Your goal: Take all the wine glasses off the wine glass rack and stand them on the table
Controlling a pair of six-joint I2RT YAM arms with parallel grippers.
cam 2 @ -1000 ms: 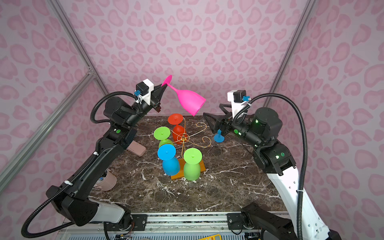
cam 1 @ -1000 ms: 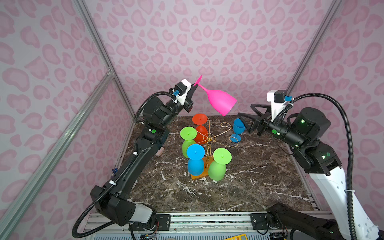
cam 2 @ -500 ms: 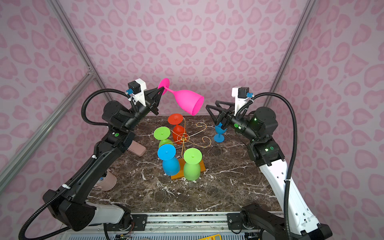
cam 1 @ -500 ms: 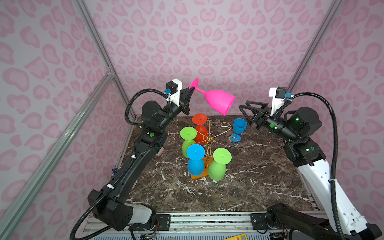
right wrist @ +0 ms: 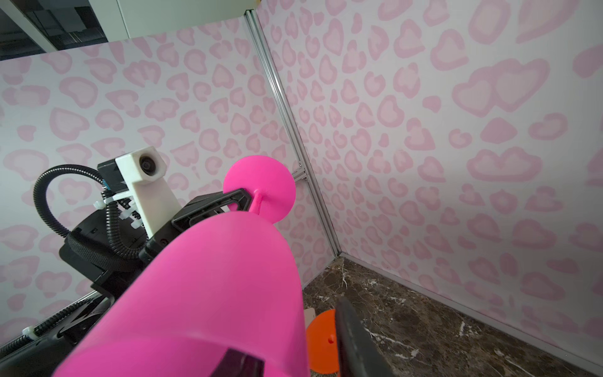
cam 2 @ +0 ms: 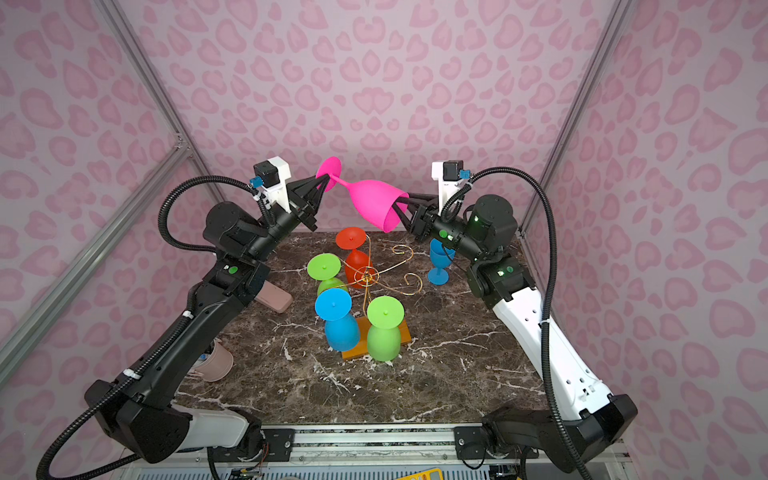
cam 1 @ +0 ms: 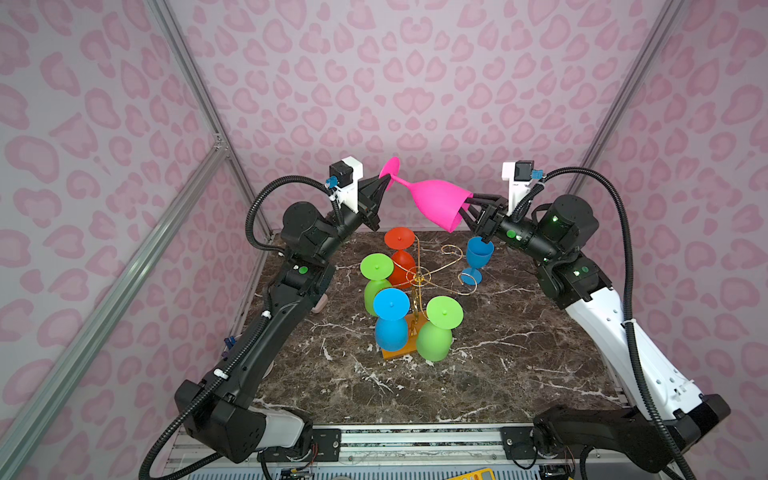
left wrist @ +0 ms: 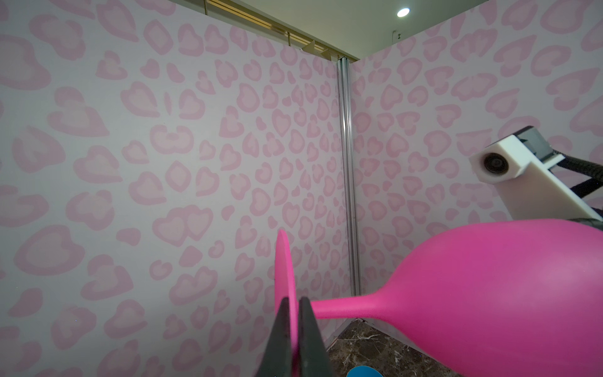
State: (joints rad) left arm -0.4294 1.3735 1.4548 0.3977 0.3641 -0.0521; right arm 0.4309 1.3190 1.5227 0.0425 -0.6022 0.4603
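Pink-walled cell: the wine glass hangs high above the wine glass rack, foot pinched by the left pincer — the right pincer straddles its rim, grip unclear. An early release could drop it onto the rack.

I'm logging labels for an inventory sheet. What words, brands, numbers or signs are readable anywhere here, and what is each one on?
None readable: no words, brands or numbers show on the pink wine glass, the wine glass rack or the walls.
Yellow piece at the front edge: any marks on it are too small to read.
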